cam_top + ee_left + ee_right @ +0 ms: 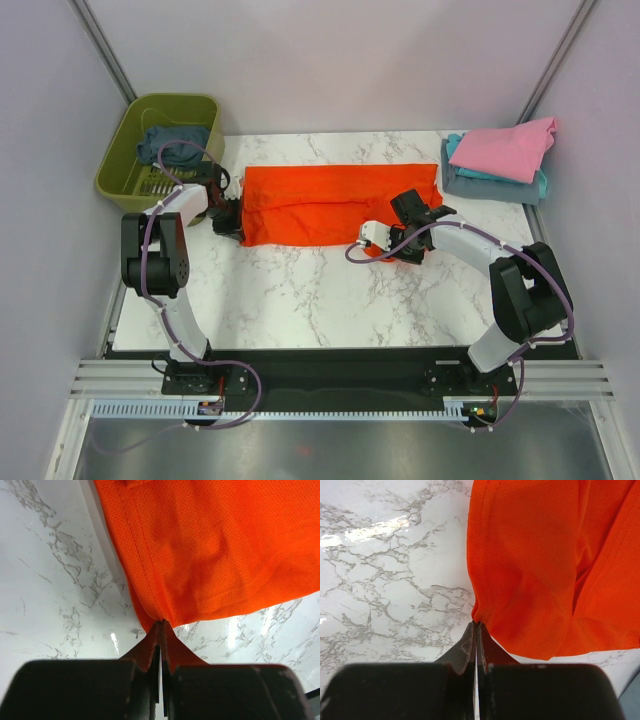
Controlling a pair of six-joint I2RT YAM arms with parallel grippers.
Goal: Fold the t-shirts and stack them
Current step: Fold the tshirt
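Observation:
The bright orange-red t-shirt (335, 200) lies spread in a wide band across the middle of the marble table. My left gripper (238, 222) is at the shirt's near-left corner and is shut on its hem; the left wrist view shows the tips (161, 624) pinching the cloth (215, 550). My right gripper (392, 250) is at the near-right corner, shut on the hem in the right wrist view (477, 624), with the cloth (535, 565) beyond it. A folded pink shirt (505, 148) tops a light teal one (541, 186) at the back right. A dark slate-blue shirt (172, 140) lies in the basket.
The olive-green plastic basket (112, 165) stands at the back left corner, just beyond my left arm. A grey-blue folded layer (475, 185) lies under the pink and teal stack. Bare marble (300, 295) stretches between the shirt and the table's near edge.

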